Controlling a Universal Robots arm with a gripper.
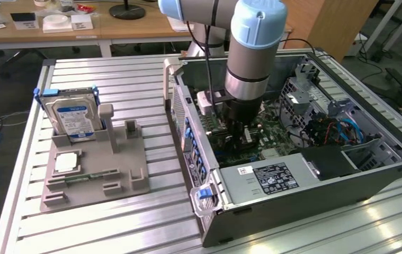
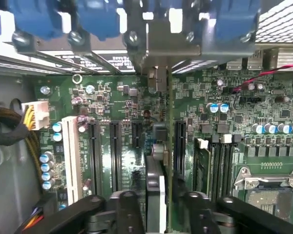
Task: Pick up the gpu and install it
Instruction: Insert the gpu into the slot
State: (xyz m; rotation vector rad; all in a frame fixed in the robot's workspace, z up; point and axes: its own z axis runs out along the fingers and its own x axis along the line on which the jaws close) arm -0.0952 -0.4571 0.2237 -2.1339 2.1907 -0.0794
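gpu [image 2: 155,195]: thin dark card, edge-on, standing in motherboard [image 2: 112,97] slot.
gripper [image 2: 156,207]: black fingers [image 2: 129,212] straddling card; grasp or release unclear.
case [image 1: 370,174]: open grey metal box.

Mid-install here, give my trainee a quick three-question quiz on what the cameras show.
1. True or false: the gripper is inside the computer case.
2. The gpu, seen edge-on between the fingers, stands over: A) the motherboard B) the grey holder C) the bare table.
3. Fill in: the hard drive stands upright in the grey ____.

Key: 1 true; 2 A; 3 holder.
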